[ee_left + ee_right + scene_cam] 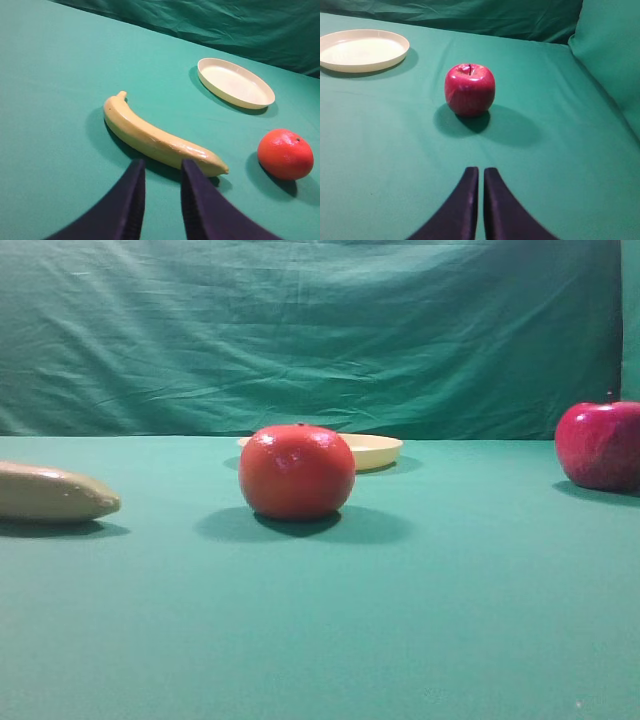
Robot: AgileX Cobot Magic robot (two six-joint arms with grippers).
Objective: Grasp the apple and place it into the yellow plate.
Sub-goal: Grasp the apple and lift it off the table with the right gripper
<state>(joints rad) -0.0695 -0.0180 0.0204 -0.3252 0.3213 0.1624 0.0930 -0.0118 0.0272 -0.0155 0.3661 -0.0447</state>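
Observation:
The dark red apple point(469, 89) with its small stem stands upright on the green cloth, straight ahead of my right gripper point(480, 171), which is shut and empty a short way in front of it. In the exterior view the apple point(600, 445) sits at the far right edge. The pale yellow plate point(362, 50) lies empty to the apple's far left, and it also shows behind the orange-red fruit point(375, 450). My left gripper point(162, 167) hovers just short of the banana, its fingers a little apart with nothing between them. Neither gripper appears in the exterior view.
An orange-red round fruit point(296, 472) stands mid-table in front of the plate. A tan banana point(155, 137) lies at the left. A green cloth backdrop point(320, 330) hangs behind, and a green cloth wall point(610, 60) rises to the right of the apple.

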